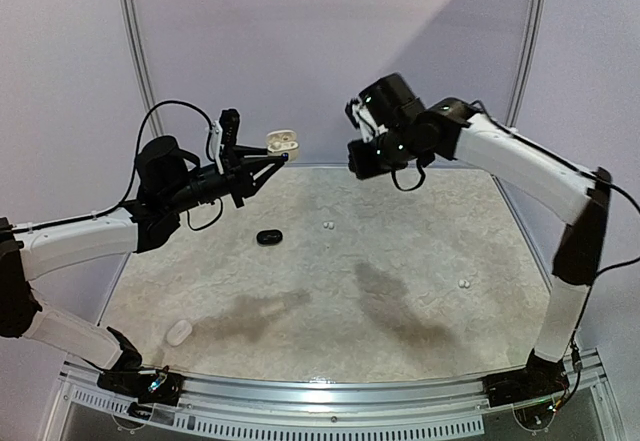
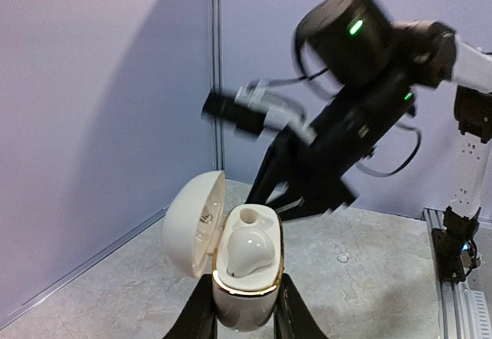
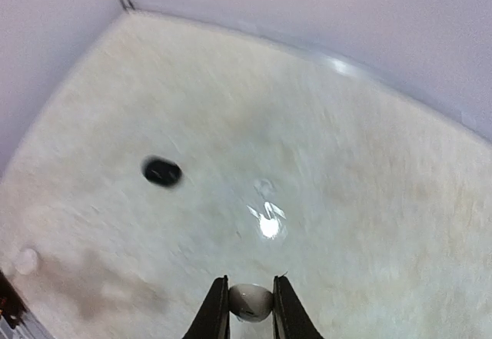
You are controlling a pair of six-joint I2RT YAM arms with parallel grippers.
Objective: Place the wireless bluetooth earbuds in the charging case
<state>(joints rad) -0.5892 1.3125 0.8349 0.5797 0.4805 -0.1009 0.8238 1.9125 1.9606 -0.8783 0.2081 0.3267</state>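
While above the pale desk (image 1: 420, 301), both grips are full.
Left end effector (image 2: 244, 297) clamps an open white charging case (image 2: 246, 258); right end effector (image 3: 250, 289) pinches a white earbud (image 3: 250, 303).

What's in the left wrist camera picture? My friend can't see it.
The left gripper holds a white charging case with its lid open, one white earbud sitting inside beside an empty socket. Behind it, the right gripper hangs blurred above the pale table, pointing down toward the case.
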